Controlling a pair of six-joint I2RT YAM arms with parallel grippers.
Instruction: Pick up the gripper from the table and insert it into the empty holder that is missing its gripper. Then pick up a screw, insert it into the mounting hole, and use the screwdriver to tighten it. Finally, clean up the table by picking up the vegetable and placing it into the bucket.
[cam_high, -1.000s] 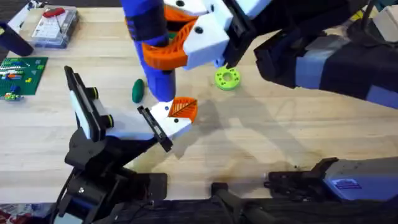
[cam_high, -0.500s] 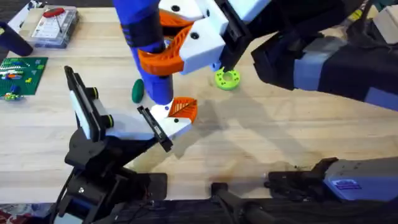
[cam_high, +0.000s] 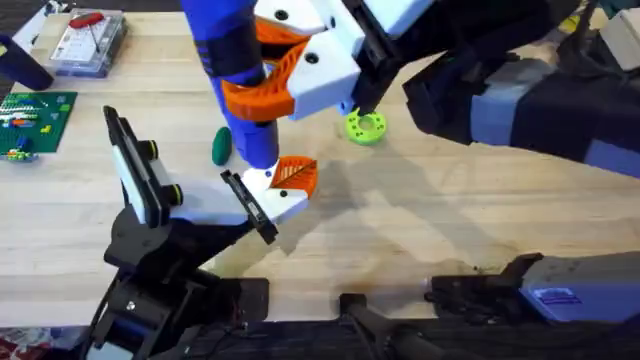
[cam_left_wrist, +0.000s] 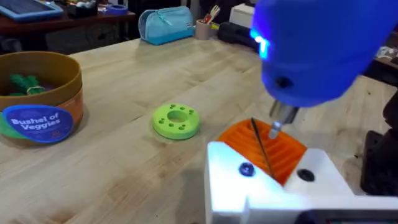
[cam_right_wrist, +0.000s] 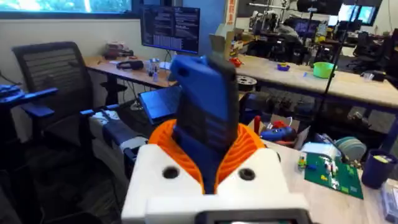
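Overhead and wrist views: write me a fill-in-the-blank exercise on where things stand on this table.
1. The right gripper is shut on the blue ____.
2. The screwdriver's bit comes down at the orange ribbed pad of the white ____ piece.
3. The small dark green vegetable lies on the ____, not in the bucket.
4. The lime-green disc has small ____ in its top.

Missing words: screwdriver; gripper; table; holes

A black mesh office chair (cam_right_wrist: 53, 74) stands beside long wooden desks (cam_right_wrist: 348, 78) under bright windows (cam_right_wrist: 171, 28).
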